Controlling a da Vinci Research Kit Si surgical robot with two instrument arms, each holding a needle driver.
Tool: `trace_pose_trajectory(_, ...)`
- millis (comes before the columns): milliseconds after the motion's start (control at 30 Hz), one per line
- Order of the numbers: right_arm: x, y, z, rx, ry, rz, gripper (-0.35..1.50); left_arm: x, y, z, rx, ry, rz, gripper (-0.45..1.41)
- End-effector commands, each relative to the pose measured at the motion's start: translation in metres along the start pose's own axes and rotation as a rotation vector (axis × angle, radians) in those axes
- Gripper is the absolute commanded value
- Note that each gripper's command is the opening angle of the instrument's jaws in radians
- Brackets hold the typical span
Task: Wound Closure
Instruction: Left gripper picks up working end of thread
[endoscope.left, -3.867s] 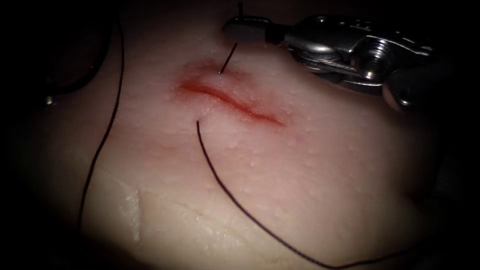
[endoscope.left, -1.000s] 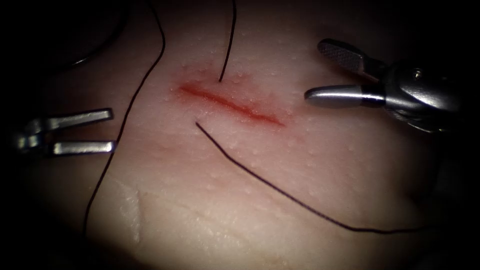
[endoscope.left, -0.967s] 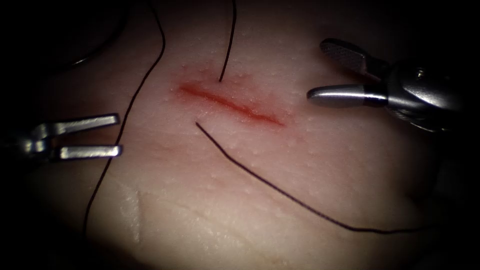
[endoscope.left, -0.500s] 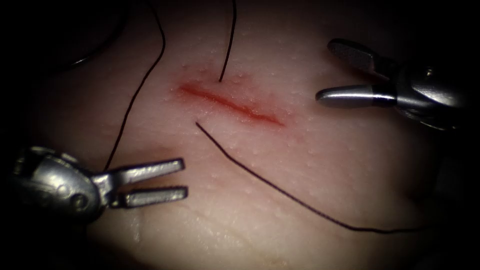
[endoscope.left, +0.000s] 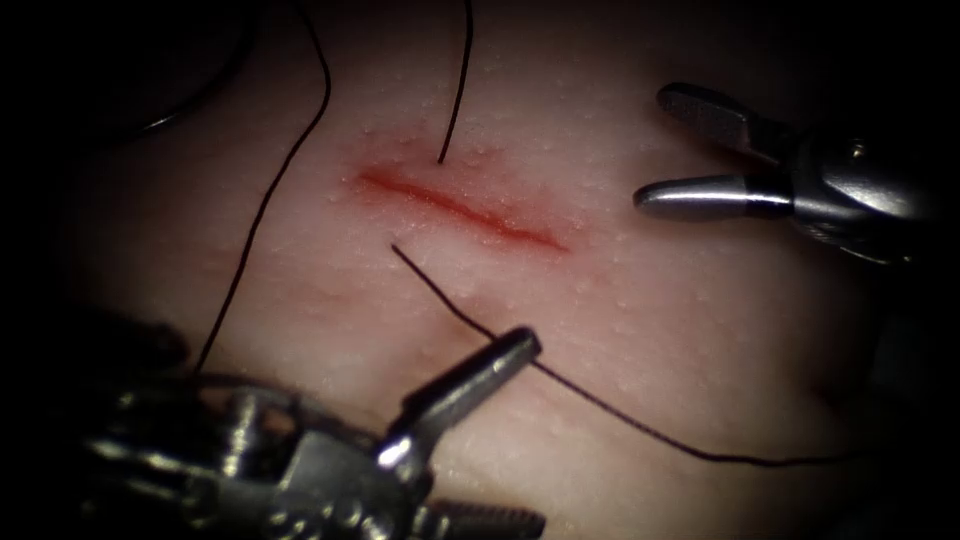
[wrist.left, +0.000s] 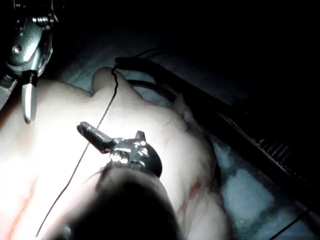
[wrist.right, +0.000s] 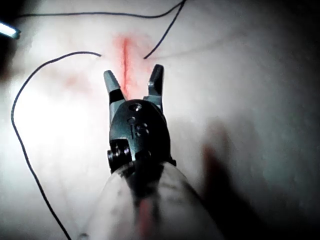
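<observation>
Now my left tool (endoscope.left: 500, 440), jaws wide & empty, straddles the thread (endoscope.left: 600, 405); right tool (endoscope.left: 665, 150) wide, empty, beside the cut (endoscope.left: 460, 208). Risk: snagging, yanking the stitch out of the tissue (endoscope.left: 650, 330).

We see both tools as bare metal: the right tool (endoscope.left: 655, 150) smooth and glossy on its lower jaw, finely ridged and matt on the inner face of the upper one; the left tool (endoscope.left: 500, 440) polished, with toothed ridges along one jaw. The tissue (endoscope.left: 620, 330) looks moist, softly shiny and pimpled. The thread (endoscope.left: 600, 405) is thin, dark and matt.
</observation>
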Motion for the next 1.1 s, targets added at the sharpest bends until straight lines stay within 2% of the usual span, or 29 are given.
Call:
trace_pose_trajectory(33, -0.0005, -0.0006, 0.0006, 0.003, 0.001, 0.001, 1.18, 0.0000, 0.0010, 0.0006, -0.004, -0.013, 0.001, 0.93)
trace_pose_trajectory(200, -0.0006, -0.0007, 0.0006, 0.002, 0.001, 0.001, 1.18, -0.0001, 0.0011, 0.0013, 0.015, -0.082, 0.049, 0.89)
trace_pose_trajectory(300, -0.0006, -0.0007, 0.0007, 0.002, 0.001, 0.000, 1.18, 0.0001, 0.0013, 0.0019, 0.022, -0.096, 0.074, 0.81)
trace_pose_trajectory(500, -0.0006, -0.0008, 0.0009, 0.000, 0.001, 0.000, 1.18, 0.0010, 0.0015, 0.0036, 0.034, -0.119, 0.120, 0.78)
trace_pose_trajectory(633, -0.0006, -0.0008, 0.0009, 0.000, 0.001, 0.000, 1.18, 0.0012, 0.0013, 0.0048, 0.040, -0.131, 0.169, 0.64)
trace_pose_trajectory(700, -0.0006, -0.0008, 0.0008, 0.001, 0.001, 0.000, 1.18, 0.0009, 0.0013, 0.0054, 0.042, -0.132, 0.175, 0.54)
trace_pose_trajectory(967, -0.0006, -0.0009, 0.0009, 0.001, 0.001, 0.000, 1.18, -0.0019, 0.0024, 0.0073, 0.035, -0.148, 0.193, 0.62)
trace_pose_trajectory(1100, -0.0006, -0.0008, 0.0011, -0.002, 0.001, 0.000, 1.18, -0.0021, 0.0027, 0.0075, 0.030, -0.133, 0.204, 0.52)
